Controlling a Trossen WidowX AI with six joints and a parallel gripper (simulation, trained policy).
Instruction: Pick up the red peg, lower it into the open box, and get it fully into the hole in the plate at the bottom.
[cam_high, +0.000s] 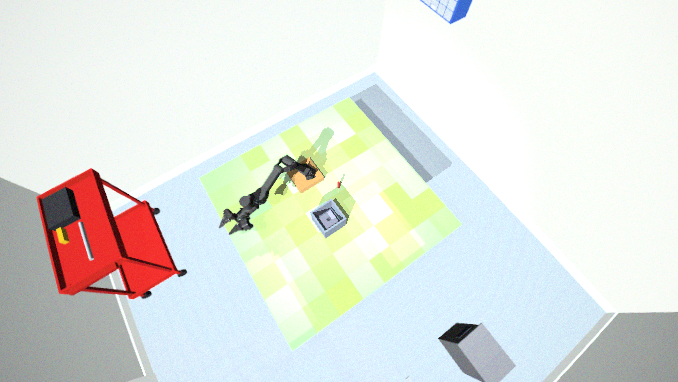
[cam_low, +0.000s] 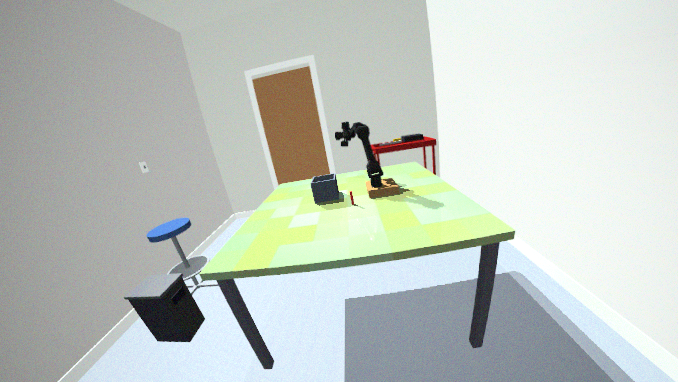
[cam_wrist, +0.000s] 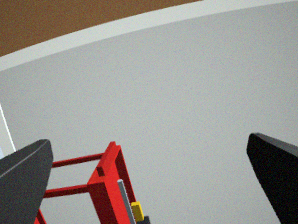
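The red peg (cam_high: 339, 184) (cam_low: 352, 198) stands upright on the table between the box and the arm's base, clear of both. The open grey box (cam_high: 337, 228) (cam_low: 326, 191) stands on the table; its inside shows only from above in the top view, where the hole in its plate is too small to make out. My gripper (cam_high: 225, 230) (cam_low: 341, 138) (cam_wrist: 152, 146) is open and empty. It is raised high above the table near the edge on the cart's side, far from the peg and the box, and its fingers point away from them. The wrist view shows neither peg nor box.
The arm rises from an orange-brown base block (cam_high: 306, 183) (cam_low: 384, 190) on the green patchwork table (cam_high: 320, 305) (cam_low: 380, 240). A red cart (cam_high: 95, 240) (cam_low: 406, 147) (cam_wrist: 107, 197) with a black box, a yellow item and a grey rod stands beyond the table's edge.
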